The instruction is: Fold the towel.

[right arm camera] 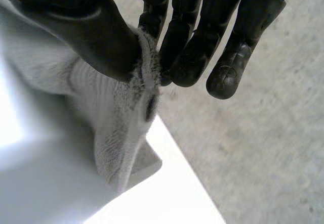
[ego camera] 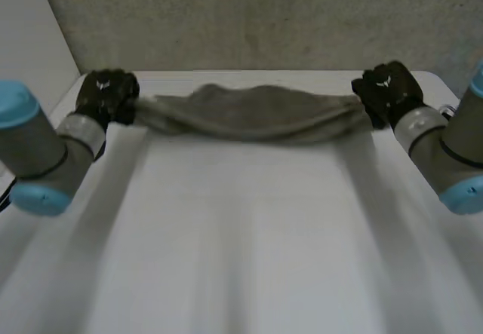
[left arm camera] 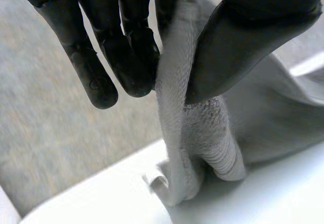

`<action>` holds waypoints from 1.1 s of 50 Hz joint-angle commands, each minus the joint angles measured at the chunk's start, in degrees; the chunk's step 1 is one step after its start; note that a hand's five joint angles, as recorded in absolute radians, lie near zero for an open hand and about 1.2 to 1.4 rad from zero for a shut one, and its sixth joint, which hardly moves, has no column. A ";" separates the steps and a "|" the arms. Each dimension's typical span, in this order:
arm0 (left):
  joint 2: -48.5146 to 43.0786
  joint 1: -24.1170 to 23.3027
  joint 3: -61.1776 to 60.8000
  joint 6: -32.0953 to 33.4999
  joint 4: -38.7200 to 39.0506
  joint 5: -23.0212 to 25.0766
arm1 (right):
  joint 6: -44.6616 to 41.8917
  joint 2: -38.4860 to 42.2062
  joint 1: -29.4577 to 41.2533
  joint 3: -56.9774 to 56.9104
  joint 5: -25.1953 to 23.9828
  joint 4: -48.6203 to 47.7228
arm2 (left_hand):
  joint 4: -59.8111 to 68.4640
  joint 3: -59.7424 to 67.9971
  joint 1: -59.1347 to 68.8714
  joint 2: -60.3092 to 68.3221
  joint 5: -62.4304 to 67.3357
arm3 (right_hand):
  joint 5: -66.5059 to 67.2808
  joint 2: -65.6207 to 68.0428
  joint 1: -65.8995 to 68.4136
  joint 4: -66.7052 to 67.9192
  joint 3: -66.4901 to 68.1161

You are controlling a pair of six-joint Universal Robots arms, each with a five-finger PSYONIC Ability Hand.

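Note:
A grey towel (ego camera: 253, 113) stretches in a bunched band across the far side of the white table (ego camera: 241, 236), between my two hands. My left hand (ego camera: 109, 94) pinches the towel's left end; in the left wrist view the towel (left arm camera: 192, 133) is caught between thumb and fingers (left arm camera: 126, 57), with the end hanging down to the table edge. My right hand (ego camera: 386, 87) pinches the right end, and the right wrist view has the towel (right arm camera: 116, 113) squeezed between thumb and fingers (right arm camera: 192, 57). The towel sags a little in its middle.
Beyond the table's far edge (ego camera: 249, 72) lies grey carpeted floor (ego camera: 264, 17). A white wall (ego camera: 30, 32) stands at the left. The table's near half is bare white surface between my two arms.

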 commanded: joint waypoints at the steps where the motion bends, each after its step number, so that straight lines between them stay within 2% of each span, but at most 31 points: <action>1: 9.21 4.56 -10.96 5.80 1.07 6.01 | 0.19 -8.69 -5.48 6.69 -3.10 5.83 | 2.55 3.60 6.27 3.80 5.09 | 3.59 4.86 4.22 3.18 3.75; 3: 14.63 6.49 -14.11 6.32 0.90 8.29 | 0.37 -11.09 -7.52 7.31 -4.70 8.84 | 2.55 3.60 6.27 3.80 5.09 | 3.59 4.86 4.22 3.18 3.75; 4: 14.66 6.50 -14.12 6.32 0.89 8.30 | 0.63 -14.04 -9.52 7.49 -6.26 12.32 | 2.55 3.60 6.27 3.80 5.09 | 3.59 4.86 4.22 3.18 3.75; 5: 18.40 7.63 -15.34 6.06 0.55 9.17 | 0.89 -17.38 -11.46 7.58 -8.02 16.19 | 2.55 3.60 6.27 3.80 5.09 | 3.59 4.86 4.22 3.18 3.75; 9: 27.73 10.18 -18.16 5.97 -1.47 11.72 | 1.95 -23.01 -14.71 7.49 -11.71 21.56 | 2.55 3.60 6.27 3.80 5.09 | 3.59 4.86 4.22 3.18 3.75; 10: 27.75 10.19 -18.16 5.97 -1.48 11.73 | 2.82 -24.00 -15.86 7.14 -13.82 22.46 | 2.55 3.60 6.27 3.80 5.09 | 3.59 4.86 4.22 3.18 3.75; 15: 28.63 10.45 -19.48 5.88 -2.01 14.19 | 3.01 -22.52 -17.19 6.44 -16.38 22.64 | 2.55 3.60 6.27 3.80 5.09 | 3.59 4.86 4.22 3.18 3.75; 20: 23.53 9.40 -19.92 6.50 -1.48 13.84 | 2.57 -15.59 -16.40 3.81 -15.51 22.64 | 2.55 3.60 6.27 3.80 5.09 | 3.59 4.86 4.22 3.18 3.75; 24: 15.65 8.08 -15.20 6.94 -1.48 13.49 | 2.04 -11.35 -15.96 -0.42 -13.84 22.55 | 2.55 3.60 6.27 3.80 5.09 | 3.59 4.86 4.22 3.18 3.75; 26: 11.93 8.08 -12.45 7.03 -1.65 13.31 | 0.90 -6.02 -14.39 -4.97 -12.44 22.29 | 2.55 3.60 6.27 3.80 5.09 | 3.59 4.86 4.22 3.18 3.75; 28: 5.46 7.73 -7.29 7.38 -2.09 12.00 | 0.37 -3.29 -13.07 -7.43 -11.74 22.11 | 2.55 3.60 6.27 3.80 5.09 | 3.59 4.86 4.22 3.18 3.75; 37: -4.59 6.32 3.81 8.79 -3.41 5.40 | -0.68 9.99 -8.84 -17.46 -7.96 16.06 | 2.55 3.60 6.27 3.80 5.09 | 3.59 4.86 4.22 3.18 3.75; 43: -9.77 5.01 11.44 8.79 -4.64 3.90 | -1.21 15.88 -7.08 -21.15 -6.72 13.59 | 2.55 3.60 6.27 3.80 5.09 | 3.59 4.86 4.22 3.18 3.75; 55: -18.65 3.25 22.52 9.05 -9.21 2.15 | -1.21 22.39 -6.38 -27.75 -5.05 13.41 | 2.55 3.60 6.27 3.80 5.09 | 3.59 4.86 4.22 3.18 3.75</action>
